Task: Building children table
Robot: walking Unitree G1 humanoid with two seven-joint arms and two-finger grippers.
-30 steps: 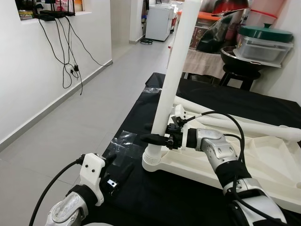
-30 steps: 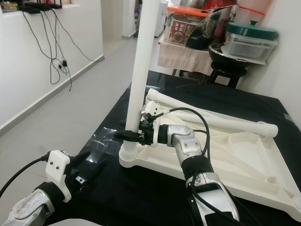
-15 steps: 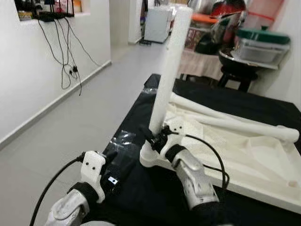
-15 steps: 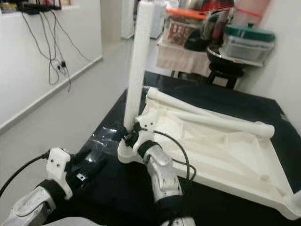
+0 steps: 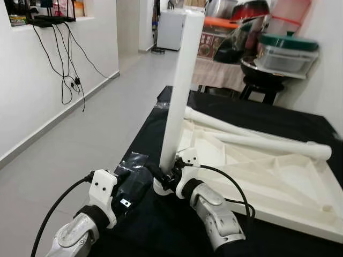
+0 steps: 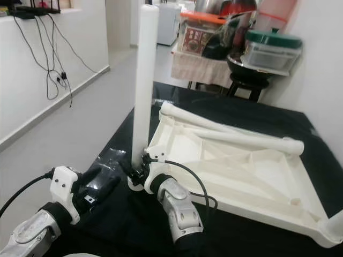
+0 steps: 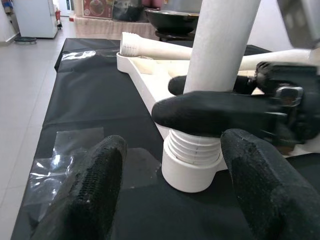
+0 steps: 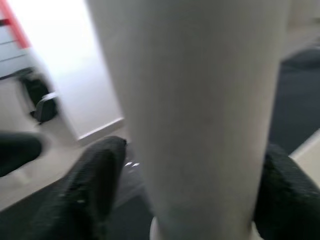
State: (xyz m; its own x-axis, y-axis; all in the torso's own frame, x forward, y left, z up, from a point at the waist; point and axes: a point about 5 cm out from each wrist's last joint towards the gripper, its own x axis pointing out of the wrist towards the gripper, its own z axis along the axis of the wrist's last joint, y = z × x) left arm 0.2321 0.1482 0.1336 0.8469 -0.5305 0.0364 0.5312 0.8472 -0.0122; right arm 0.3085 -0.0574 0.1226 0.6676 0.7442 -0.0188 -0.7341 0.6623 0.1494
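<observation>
The white children's table [image 5: 268, 171] lies upside down on a black cloth [image 5: 155, 128]. One white leg [image 5: 179, 91] stands upright in its near corner socket, whose threaded collar shows in the left wrist view. The right gripper [image 5: 163, 174], jaws open, is around the leg's base. The left gripper [image 7: 170, 185] waits just beside it, jaws apart, over clear tape [image 7: 65, 150].

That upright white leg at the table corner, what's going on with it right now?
The right gripper is open around the base of the upright table leg, which stands in the corner socket of the upside-down white tabletop on the black cloth. Its screw threads show above the socket. The left gripper hovers open just short of that base, not touching. Two more legs lie across the tabletop.
</observation>
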